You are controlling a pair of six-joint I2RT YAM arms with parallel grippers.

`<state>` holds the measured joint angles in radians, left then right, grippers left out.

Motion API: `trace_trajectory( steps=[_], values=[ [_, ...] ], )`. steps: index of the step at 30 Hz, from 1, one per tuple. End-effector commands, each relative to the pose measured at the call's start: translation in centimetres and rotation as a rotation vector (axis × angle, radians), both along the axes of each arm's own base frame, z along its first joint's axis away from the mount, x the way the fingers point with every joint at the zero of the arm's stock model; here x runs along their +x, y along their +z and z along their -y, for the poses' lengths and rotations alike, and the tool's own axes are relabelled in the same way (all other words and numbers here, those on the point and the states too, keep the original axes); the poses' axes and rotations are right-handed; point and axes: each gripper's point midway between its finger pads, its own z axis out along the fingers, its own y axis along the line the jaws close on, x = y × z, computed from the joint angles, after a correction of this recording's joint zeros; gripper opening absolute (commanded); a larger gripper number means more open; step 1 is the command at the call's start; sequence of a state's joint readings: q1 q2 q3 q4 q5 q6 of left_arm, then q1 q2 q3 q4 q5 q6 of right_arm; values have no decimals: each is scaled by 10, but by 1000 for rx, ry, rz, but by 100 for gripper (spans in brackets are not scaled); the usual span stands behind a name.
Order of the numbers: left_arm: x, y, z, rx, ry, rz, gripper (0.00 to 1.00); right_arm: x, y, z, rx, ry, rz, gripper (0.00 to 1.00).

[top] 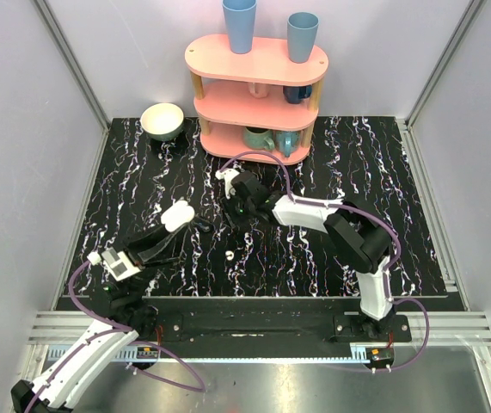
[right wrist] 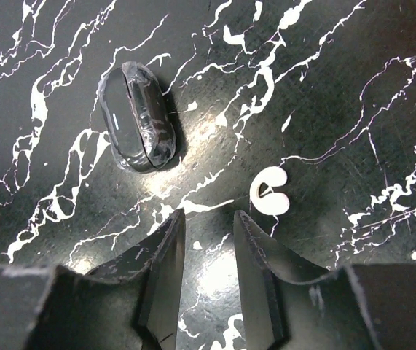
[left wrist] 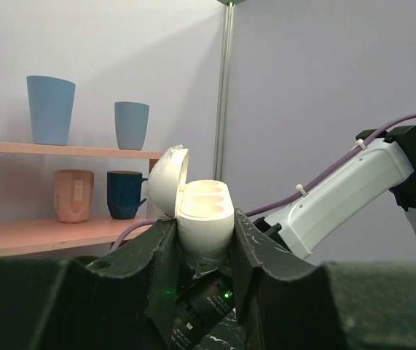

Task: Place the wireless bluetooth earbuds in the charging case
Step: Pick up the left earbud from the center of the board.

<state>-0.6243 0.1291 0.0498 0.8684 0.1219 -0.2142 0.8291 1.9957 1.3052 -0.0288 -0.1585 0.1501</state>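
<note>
I work over a black table [top: 383, 172] veined with white. From its middle, a pink shelf [top: 258, 95] stands at twelve o'clock and a cream bowl [top: 162, 120] at ten. A dark glossy pod [top: 203, 225] lies at eight, one white earbud [top: 230, 255] at seven.

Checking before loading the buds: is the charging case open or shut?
Open. The charging case has its lid flipped back, leaving three hollows showing.
</note>
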Motion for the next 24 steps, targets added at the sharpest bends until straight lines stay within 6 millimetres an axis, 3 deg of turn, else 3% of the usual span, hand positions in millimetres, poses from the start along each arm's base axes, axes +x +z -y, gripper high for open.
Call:
trace_trajectory(
  steps=[1,12,24],
  values=[
    [17,-59,9,59,14,-106,0,13,11,-10,-6,22,68,40],
    [19,-62,9,60,17,-118,0,18,-7,-6,-83,33,74,38],
    [20,-63,8,56,15,-128,0,30,-11,0,-146,17,120,38]
  ],
)
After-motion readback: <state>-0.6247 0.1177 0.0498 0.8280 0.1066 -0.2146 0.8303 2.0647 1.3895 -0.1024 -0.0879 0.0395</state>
